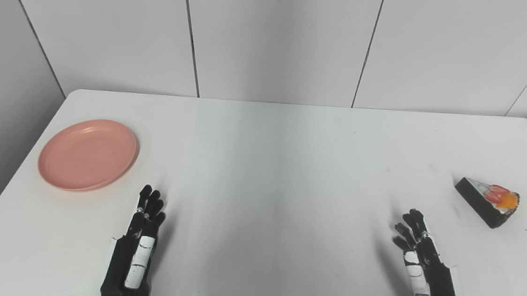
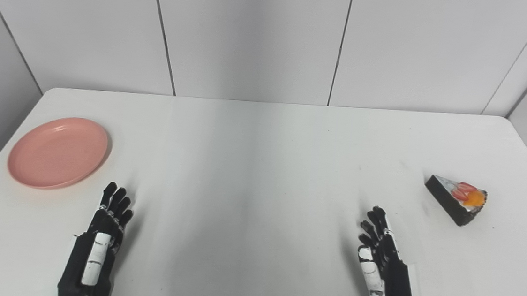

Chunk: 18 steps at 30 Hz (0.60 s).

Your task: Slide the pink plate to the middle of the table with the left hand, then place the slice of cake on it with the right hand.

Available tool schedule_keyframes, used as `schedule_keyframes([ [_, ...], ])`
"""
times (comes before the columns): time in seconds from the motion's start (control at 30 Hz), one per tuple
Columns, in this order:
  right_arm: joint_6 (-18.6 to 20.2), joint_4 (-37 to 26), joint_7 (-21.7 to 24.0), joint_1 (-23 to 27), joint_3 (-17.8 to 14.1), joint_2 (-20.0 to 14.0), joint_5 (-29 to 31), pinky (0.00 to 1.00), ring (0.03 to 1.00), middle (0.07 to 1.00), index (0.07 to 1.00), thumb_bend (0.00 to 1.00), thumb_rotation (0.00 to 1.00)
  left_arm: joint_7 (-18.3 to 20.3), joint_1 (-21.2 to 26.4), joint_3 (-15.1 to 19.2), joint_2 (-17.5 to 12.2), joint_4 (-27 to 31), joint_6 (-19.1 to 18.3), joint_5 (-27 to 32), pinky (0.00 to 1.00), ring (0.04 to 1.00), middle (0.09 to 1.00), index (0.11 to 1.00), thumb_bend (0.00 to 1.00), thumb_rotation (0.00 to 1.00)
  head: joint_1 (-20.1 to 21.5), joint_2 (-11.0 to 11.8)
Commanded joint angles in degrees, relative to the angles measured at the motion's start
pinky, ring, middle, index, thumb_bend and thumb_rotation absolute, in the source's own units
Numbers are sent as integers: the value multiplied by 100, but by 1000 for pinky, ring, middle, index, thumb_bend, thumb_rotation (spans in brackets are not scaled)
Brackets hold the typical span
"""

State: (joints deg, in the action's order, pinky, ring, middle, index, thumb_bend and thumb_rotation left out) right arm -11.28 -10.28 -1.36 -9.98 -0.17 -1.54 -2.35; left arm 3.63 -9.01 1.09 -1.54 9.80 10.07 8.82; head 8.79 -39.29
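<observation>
White table [image 1: 262, 166]: pink plate [image 1: 87, 154] just beyond empty left robot hand [image 1: 139, 246].

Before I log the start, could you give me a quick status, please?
Both hands open: left hand, right hand. Pink plate far left, cake slice far right, both untouched. Nothing between.

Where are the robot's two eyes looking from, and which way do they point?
Left eye view: on the head, looking down at the white table; left hand and right hand show.
Right eye view: beside it, a little to the right, same downward look, same hands.
Both share the pink plate at left, the cake slice at right.
</observation>
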Motion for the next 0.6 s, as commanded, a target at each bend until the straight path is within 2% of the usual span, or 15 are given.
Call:
schedule_keyframes([
  [0.0, -143, -163, 3, 12, -5, -11, -48, 868, 892, 933, 938, 801, 904, 64, -22, -12, -79, 174, -4, -37, 1000, 1000, 1000, 1000, 789, 806, 10, 3],
  [0.57, -101, -162, 75, 12, 54, -55, -24, 870, 898, 937, 935, 816, 896, 63, -23, -26, -77, 133, 15, -125, 996, 987, 1000, 1000, 790, 816, 20, 9],
])
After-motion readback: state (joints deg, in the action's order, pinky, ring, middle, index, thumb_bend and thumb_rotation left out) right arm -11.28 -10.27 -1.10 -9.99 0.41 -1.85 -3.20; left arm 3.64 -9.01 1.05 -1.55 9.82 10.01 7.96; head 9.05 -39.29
